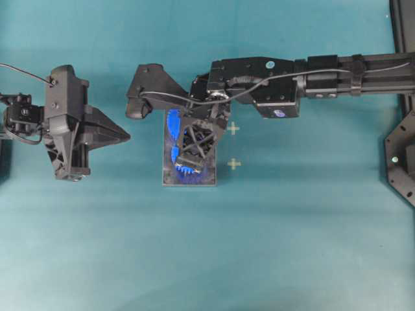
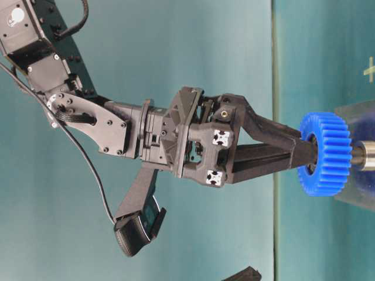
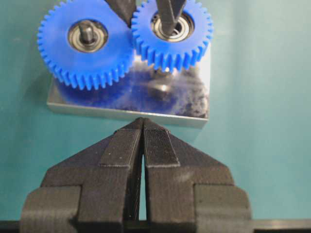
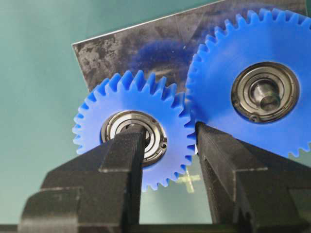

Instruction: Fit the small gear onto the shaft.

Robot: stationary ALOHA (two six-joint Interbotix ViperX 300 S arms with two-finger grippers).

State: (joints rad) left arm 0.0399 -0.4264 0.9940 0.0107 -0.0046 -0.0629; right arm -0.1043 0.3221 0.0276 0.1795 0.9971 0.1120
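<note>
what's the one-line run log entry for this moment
right gripper: jaws shut on small gear | small gear: above plate, beside larger gear, seating unclear | left gripper: jaws shut, empty

The small blue toothed plastic gear (image 4: 131, 138) hangs above the dark grey rectangular metal plate (image 4: 141, 46) (teeth meshing), just beside the larger blue toothed plastic gear (image 4: 252, 92) on the teal table (image 1: 292, 246).

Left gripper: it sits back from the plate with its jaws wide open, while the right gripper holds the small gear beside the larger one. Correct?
Not quite. The left gripper is shut, fingertips together, as the left wrist view shows. The rest stands: it sits back from the plate, and the right gripper holds the small gear beside the larger gear.
</note>
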